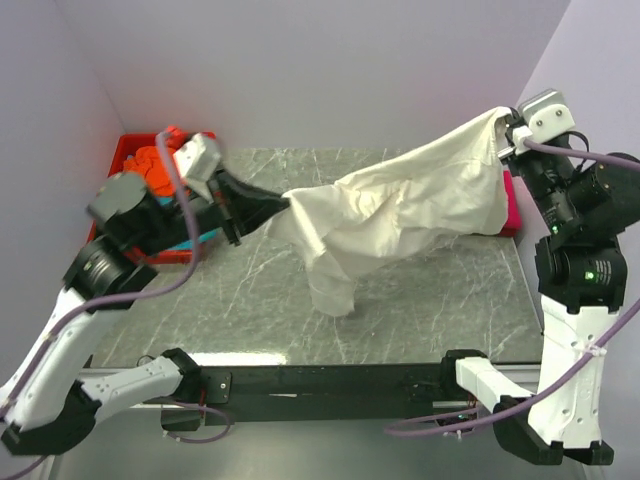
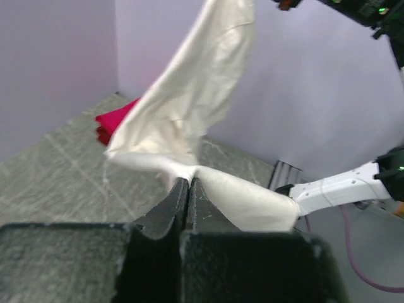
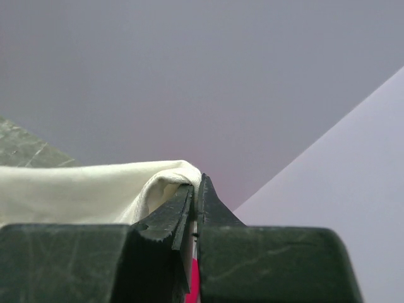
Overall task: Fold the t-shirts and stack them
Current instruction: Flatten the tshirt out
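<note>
Support surface: I see a grey marble-patterned rectangular tabletop [image 1: 420, 310] with pale walls at its left, far and right sides.
Far left corner: a red plastic rectangular tray [image 1: 128, 150] sits on the tabletop beside the left wall.
Far right edge: a magenta-pink cloth t-shirt [image 1: 511, 210] lies flat on the tabletop by the right wall, partly hidden.
Centre: the lowest fold of a cream-white cloth t-shirt [image 1: 400, 215] hangs down to the surface. I cannot confirm contact.

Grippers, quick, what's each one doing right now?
Left gripper: closed, holding the large cream-white cloth t-shirt by one edge.
Right gripper: closed, holding the same t-shirt at its opposite end, raised off the table.
</note>
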You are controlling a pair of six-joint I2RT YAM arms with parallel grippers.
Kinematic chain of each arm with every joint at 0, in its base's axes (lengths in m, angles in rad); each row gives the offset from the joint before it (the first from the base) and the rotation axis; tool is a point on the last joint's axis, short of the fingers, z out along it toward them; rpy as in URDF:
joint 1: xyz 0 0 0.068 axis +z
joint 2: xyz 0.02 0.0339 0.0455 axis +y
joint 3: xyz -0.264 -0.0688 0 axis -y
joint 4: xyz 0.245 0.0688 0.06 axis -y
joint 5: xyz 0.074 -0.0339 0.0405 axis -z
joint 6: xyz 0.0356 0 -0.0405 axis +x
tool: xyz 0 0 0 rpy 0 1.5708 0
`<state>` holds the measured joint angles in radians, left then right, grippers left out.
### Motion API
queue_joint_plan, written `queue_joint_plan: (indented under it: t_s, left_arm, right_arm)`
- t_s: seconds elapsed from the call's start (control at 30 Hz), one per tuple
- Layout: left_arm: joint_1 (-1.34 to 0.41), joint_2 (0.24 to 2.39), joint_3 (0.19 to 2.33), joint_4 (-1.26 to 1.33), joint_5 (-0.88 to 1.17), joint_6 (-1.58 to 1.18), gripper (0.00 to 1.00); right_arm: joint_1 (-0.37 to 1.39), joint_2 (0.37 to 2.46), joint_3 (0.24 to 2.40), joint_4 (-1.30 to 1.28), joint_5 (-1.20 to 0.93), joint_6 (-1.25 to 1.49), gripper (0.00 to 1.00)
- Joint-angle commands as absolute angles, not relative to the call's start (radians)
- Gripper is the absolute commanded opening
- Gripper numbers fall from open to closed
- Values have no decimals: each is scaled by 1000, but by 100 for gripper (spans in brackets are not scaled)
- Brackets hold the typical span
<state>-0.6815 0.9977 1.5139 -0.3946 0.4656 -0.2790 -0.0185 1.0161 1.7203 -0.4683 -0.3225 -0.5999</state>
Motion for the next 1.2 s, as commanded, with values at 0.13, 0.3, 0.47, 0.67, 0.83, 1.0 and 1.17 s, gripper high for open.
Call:
queue_joint_plan:
  t_s: [0.13,0.3,0.47,0.67,0.83,1.0,1.17]
  left_arm:
    - [-683,733,1278,-452,210,-255,0]
    - [-684,565,1128,-433,225,-258,0]
    - [-684,471,1107,-410,124,-247,0]
    - [-683,469,1108,-362,-50,-241,1]
    - [-684,587,996,-247,-248,-316,0]
    - [-615,820,925,-112,-289,-382,1]
    - [-247,1133,966,70,-44,-555,0]
  right_arm:
    - [-31,997,1756,-578,-368,-626,0]
    - [-31,951,1755,-718,-396,-698,0]
    - [-34,942,1819,-790,-405,-677,0]
    - [-37,965,1846,-773,-455,-618,0]
    - [-34,1000,1683,-612,-560,-499,0]
    - [-20,1182,1583,-425,-592,-390,0]
    - [-9,1588,1679,-232,-389,-233,0]
